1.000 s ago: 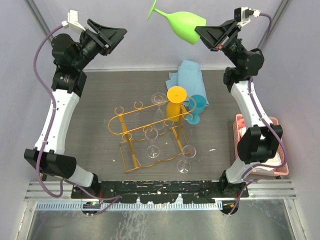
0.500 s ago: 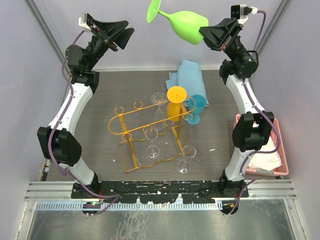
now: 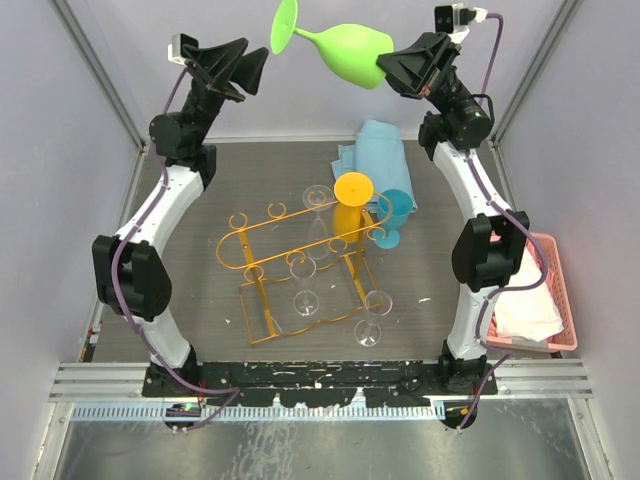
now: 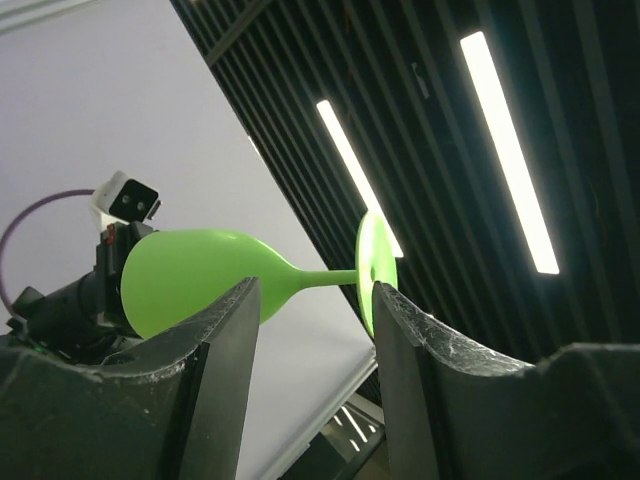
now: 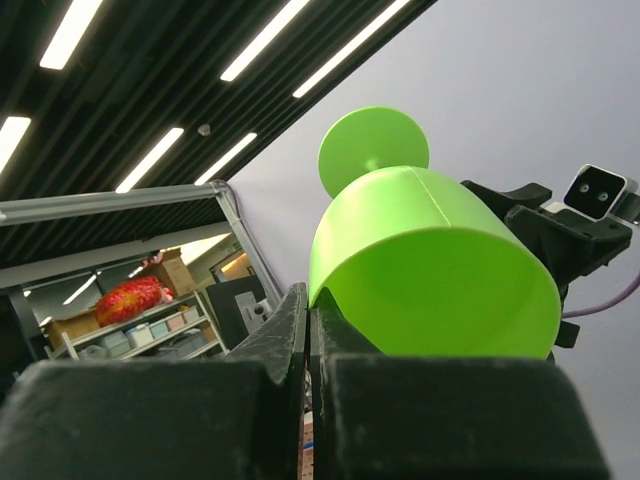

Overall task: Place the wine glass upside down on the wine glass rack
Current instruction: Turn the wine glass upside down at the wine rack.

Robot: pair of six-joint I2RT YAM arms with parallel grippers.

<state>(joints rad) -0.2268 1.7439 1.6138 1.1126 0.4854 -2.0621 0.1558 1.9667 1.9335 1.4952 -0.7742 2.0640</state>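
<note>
A bright green wine glass [image 3: 350,52] hangs high over the back of the table, lying nearly sideways with its foot to the left. My right gripper [image 3: 385,68] is shut on the rim of the bowl [image 5: 420,260], one finger inside and one outside. My left gripper [image 3: 255,68] is open and level with the glass, close to its foot. In the left wrist view the stem and foot of the wine glass [image 4: 330,277] show just past the open gripper [image 4: 315,300]. The orange-gold wine glass rack [image 3: 300,240] stands on the table below.
Three clear glasses hang or stand at the rack [image 3: 316,200], [image 3: 304,300], [image 3: 370,322]. An orange glass [image 3: 352,195] and a blue glass [image 3: 392,215] stand by its right end. A blue cloth [image 3: 378,150] lies behind. A pink basket [image 3: 560,320] sits at the right edge.
Both arms have swung inward. The right gripper has carried the green glass left and slightly up. The left gripper has risen close to the glass's foot, its jaws a little narrower.
</note>
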